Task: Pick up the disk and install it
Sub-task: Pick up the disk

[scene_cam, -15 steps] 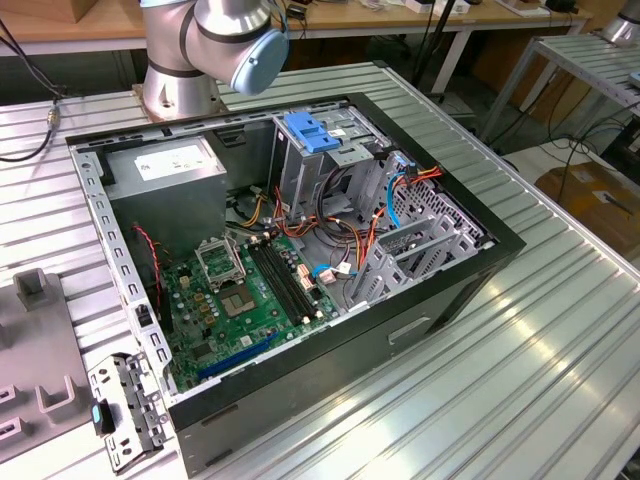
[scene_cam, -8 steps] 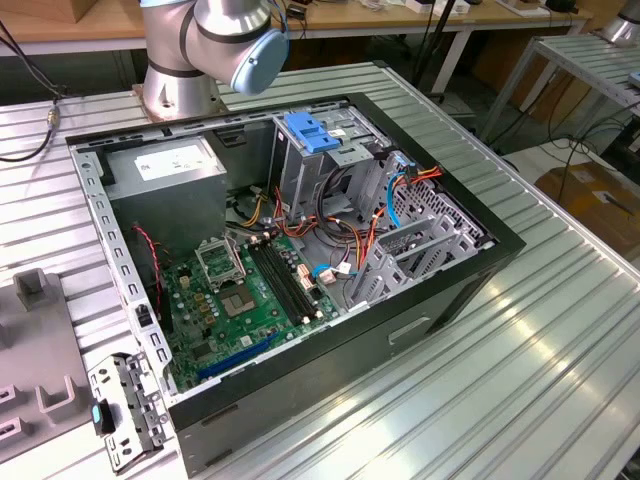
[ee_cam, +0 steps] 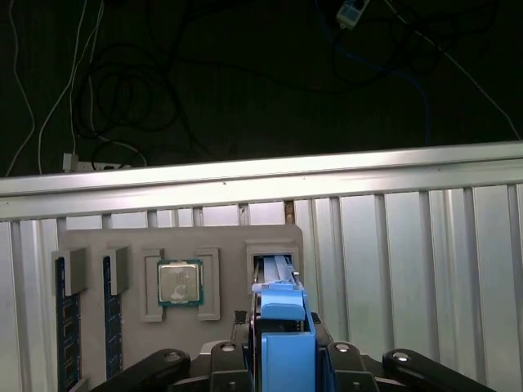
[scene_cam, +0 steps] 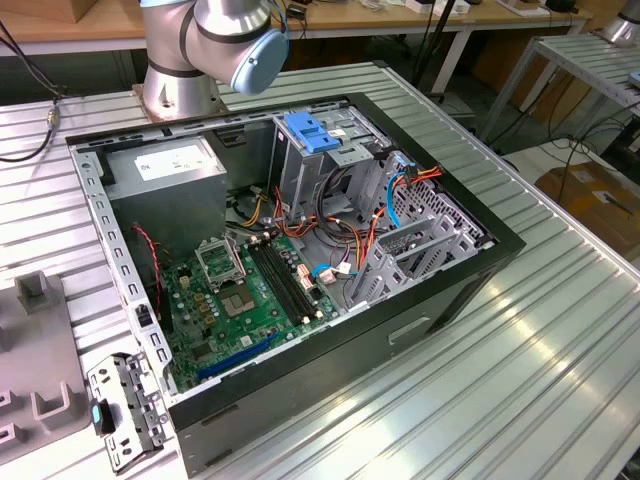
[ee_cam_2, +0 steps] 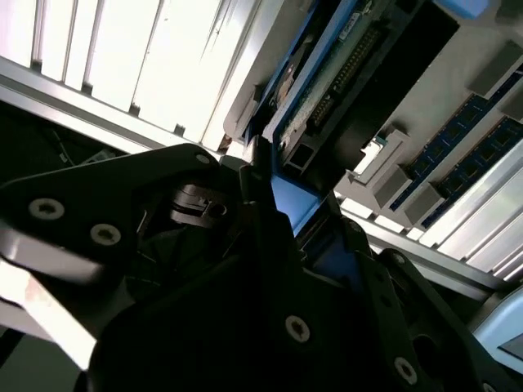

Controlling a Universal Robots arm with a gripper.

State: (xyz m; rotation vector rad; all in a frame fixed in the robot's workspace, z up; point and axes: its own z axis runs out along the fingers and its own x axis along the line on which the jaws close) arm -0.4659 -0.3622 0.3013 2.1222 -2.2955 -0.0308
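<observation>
In the first wrist view the pincer (ee_cam: 283,328) is closed narrowly on the disk (ee_cam: 283,304), its fingers against both sides of the blue carrier, over the grey tray's (ee_cam: 229,238) slot on the ribbed surface (ee_cam: 409,269). The disk's lower end is hidden, so I cannot tell whether it sits in the slot.

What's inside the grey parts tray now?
A processor in its recess, two memory sticks on edge, and the disk standing in its slot with the gripper closed on it. The gripper covers the disk's near end.

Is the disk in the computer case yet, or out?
Out. The disk stands on edge in the grey tray, clamped by the gripper, not in the computer case.
</observation>
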